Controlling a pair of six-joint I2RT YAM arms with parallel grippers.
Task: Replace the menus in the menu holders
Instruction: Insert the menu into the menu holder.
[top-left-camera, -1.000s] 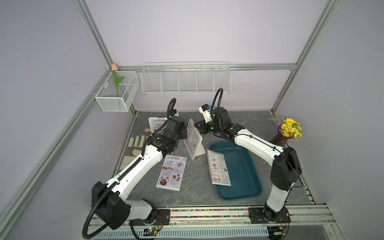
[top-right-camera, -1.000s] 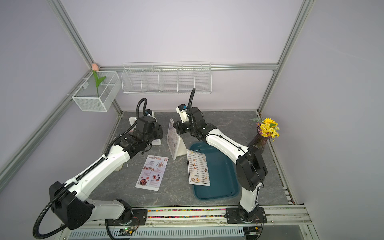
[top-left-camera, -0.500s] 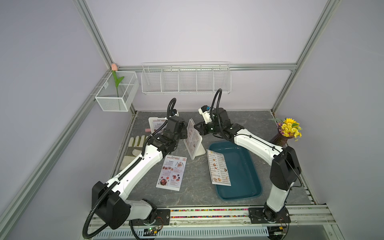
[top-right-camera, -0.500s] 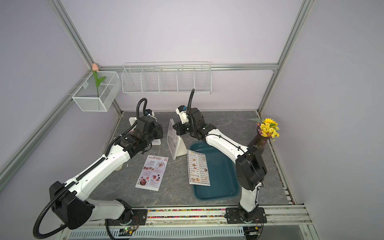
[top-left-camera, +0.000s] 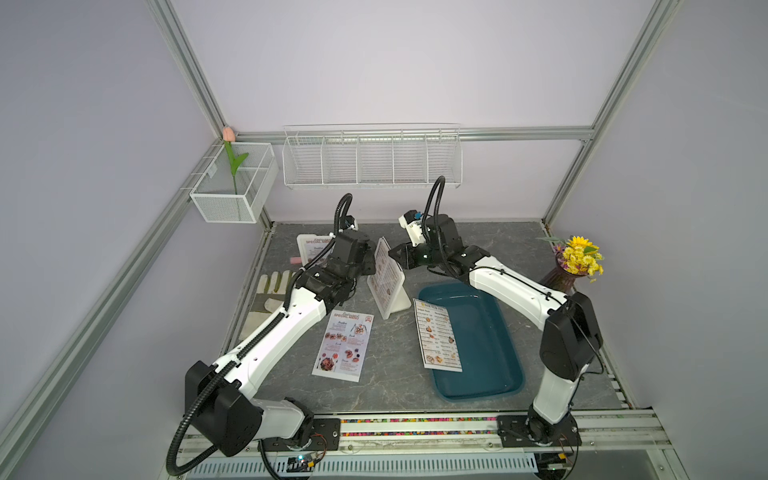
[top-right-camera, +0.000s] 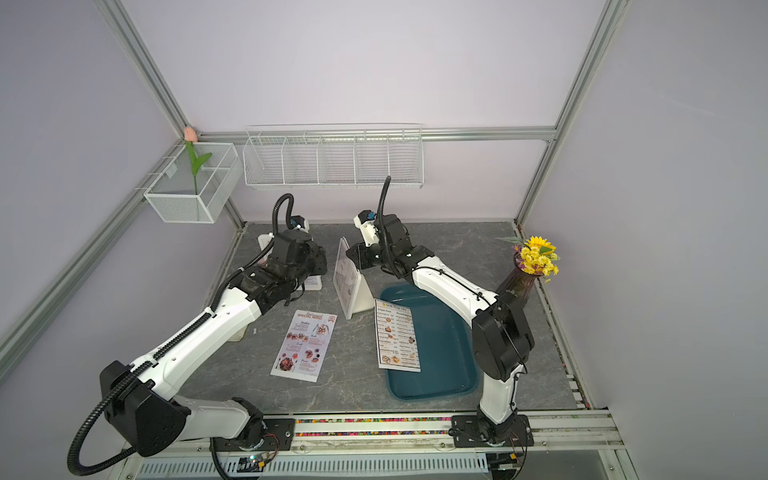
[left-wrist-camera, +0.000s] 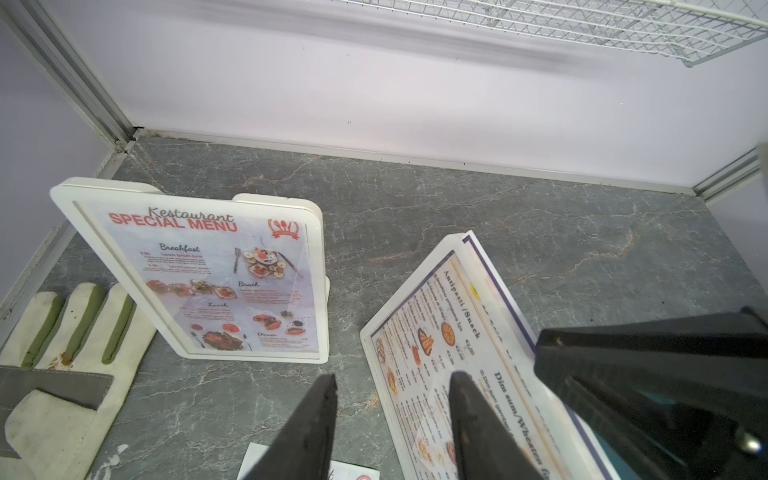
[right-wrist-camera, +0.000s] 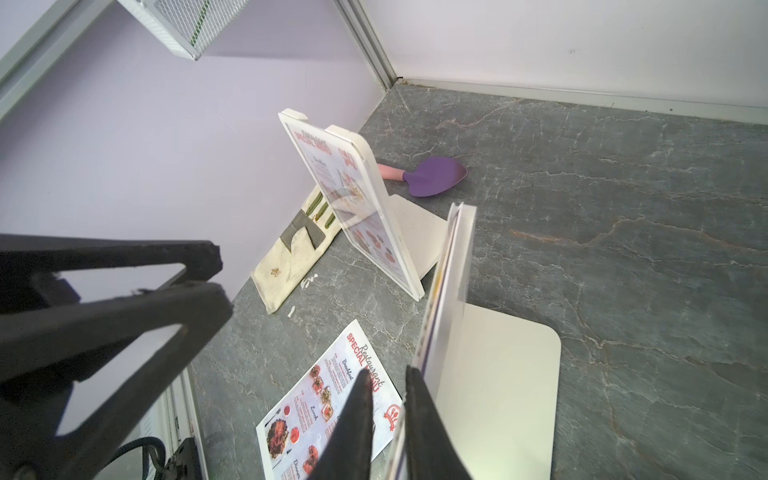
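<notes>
The right gripper (right-wrist-camera: 388, 374) has its jaws only a slit apart at the top edge of the near menu holder (right-wrist-camera: 498, 374), seen edge-on. Whether they pinch the sheet there I cannot tell. The left gripper (left-wrist-camera: 392, 376) stands half open and empty just in front of that holder, whose Dim Sum menu (left-wrist-camera: 440, 357) is partly covered by the right arm's black fingers. The far menu holder (left-wrist-camera: 66, 191) holds a SPECIAL MENU sheet (left-wrist-camera: 208, 282); in both top views the left arm hides most of it. A loose SPECIAL MENU (top-left-camera: 344, 345) lies flat on the table (top-left-camera: 395, 374). The teal tray (top-left-camera: 486, 361) carries a DIM SUM INN menu (top-left-camera: 437, 338), which overhangs its rim. The mesh basket (top-left-camera: 232, 195) holds a tulip (top-left-camera: 227, 134).
</notes>
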